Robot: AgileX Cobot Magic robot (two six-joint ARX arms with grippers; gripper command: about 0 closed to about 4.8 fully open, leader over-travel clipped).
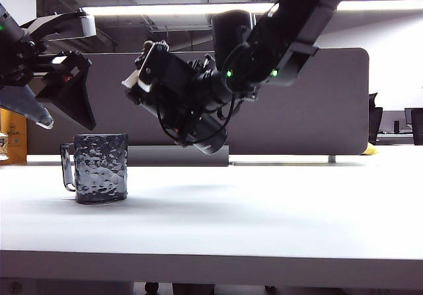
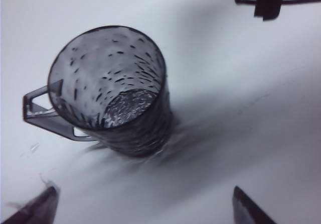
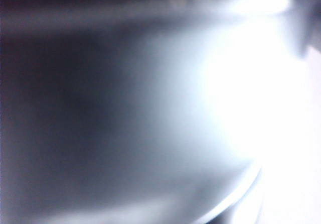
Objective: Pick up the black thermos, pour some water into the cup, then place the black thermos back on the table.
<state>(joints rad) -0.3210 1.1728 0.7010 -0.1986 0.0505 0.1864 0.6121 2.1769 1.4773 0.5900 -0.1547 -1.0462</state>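
Jaws of the left tool (image 1: 63, 110) stand wide apart with nothing between them; its wrist view shows only the two dark fingertips (image 2: 37, 209) at the frame's edge, far from each other. The cup (image 1: 100, 168) stands upright on the white surface (image 1: 264, 209) just below this tool and clear of it. From that wrist camera the cup (image 2: 110, 88) is seen from above, with its open mouth, dimpled wall and thin loop handle in view, resting on the surface (image 2: 241, 108).

The right tool (image 1: 168, 90) hangs in the air above the surface, higher than the cup and off to the side away from the left tool. It is clamped around the black thermos (image 1: 208, 139), which lies tilted in its grip: the lid end with a pale patch points up and toward the cup side, and the base end slopes down beyond the tool's far side. The thermos touches neither the cup nor the surface. The right wrist view is a bright blur and shows nothing usable. A grey partition panel (image 1: 317, 103) stands behind the arms
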